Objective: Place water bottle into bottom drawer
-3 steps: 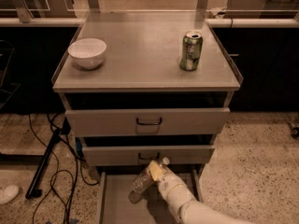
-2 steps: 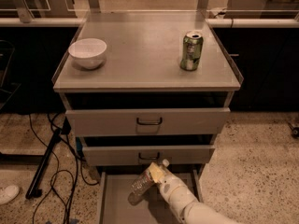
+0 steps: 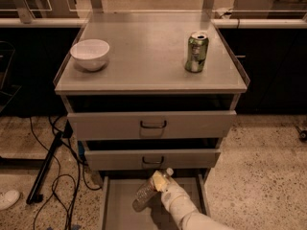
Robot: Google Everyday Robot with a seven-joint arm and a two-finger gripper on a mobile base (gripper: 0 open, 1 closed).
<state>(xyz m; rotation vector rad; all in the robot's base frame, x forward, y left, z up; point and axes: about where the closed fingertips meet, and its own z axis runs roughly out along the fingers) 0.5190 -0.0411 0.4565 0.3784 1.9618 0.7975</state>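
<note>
The water bottle (image 3: 149, 189), clear with a white cap, lies tilted in my gripper (image 3: 158, 183) just above the floor of the open bottom drawer (image 3: 109, 205). Its cap points up and right toward the middle drawer's front. My white arm reaches in from the bottom edge of the view, and the gripper is shut on the bottle near its neck. The bottle's base hangs lower left over the drawer's grey floor.
A green soda can (image 3: 196, 52) and a white bowl (image 3: 89, 54) stand on the cabinet top. The two upper drawers (image 3: 152, 124) are slightly open, with dark handles. Black cables and a stand leg (image 3: 45, 169) lie on the floor to the left.
</note>
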